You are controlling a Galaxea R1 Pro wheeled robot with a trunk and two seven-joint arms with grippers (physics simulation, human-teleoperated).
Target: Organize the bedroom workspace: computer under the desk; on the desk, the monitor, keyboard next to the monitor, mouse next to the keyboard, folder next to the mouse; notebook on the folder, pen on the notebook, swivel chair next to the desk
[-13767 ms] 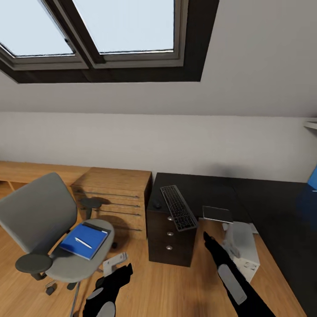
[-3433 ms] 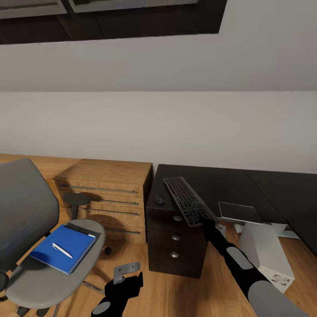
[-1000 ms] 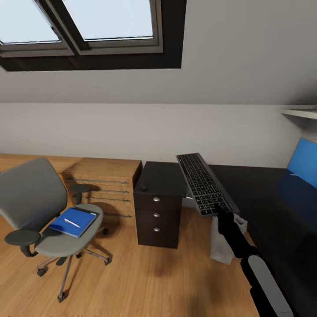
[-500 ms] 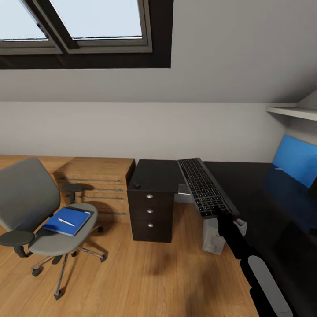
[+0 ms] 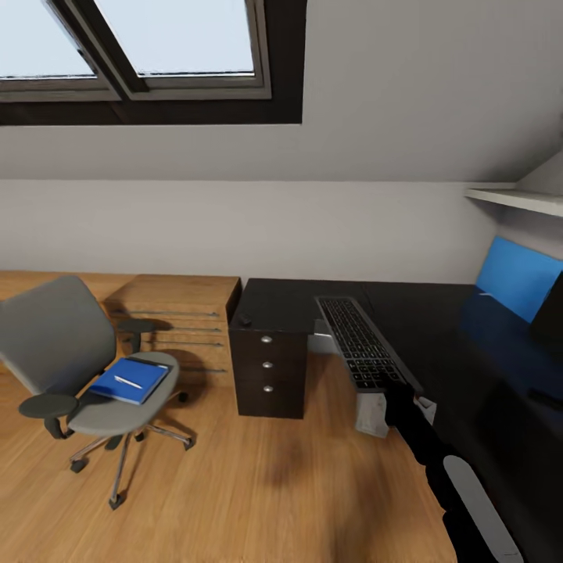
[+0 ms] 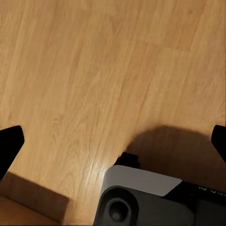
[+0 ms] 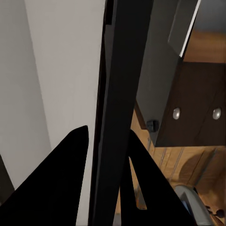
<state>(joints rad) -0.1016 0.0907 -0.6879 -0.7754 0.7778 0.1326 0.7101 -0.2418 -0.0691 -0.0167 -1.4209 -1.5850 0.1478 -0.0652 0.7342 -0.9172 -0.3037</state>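
Right gripper (image 5: 391, 389) clenched on the near end of the keyboard (image 5: 363, 351), held above the desk (image 5: 438, 344) edge — mouse (image 5: 245, 319) on the drawer unit (image 5: 270, 367). Notebook (image 5: 129, 380) and pen (image 5: 127, 381) lie on the swivel chair (image 5: 86, 367). Left gripper (image 6: 113, 141) spread wide over the wooden floor (image 6: 94, 70).

We see the monitor (image 5: 522, 286) cut off by the picture's right edge, on the desk (image 5: 438, 328). The keyboard (image 5: 361, 343) hides the right gripper's (image 5: 396, 393) fingertips and most of the computer (image 5: 371, 409) below the desk's edge. The folder beneath the notebook (image 5: 129, 380) on the swivel chair (image 5: 86, 367) is too small for us to make out.
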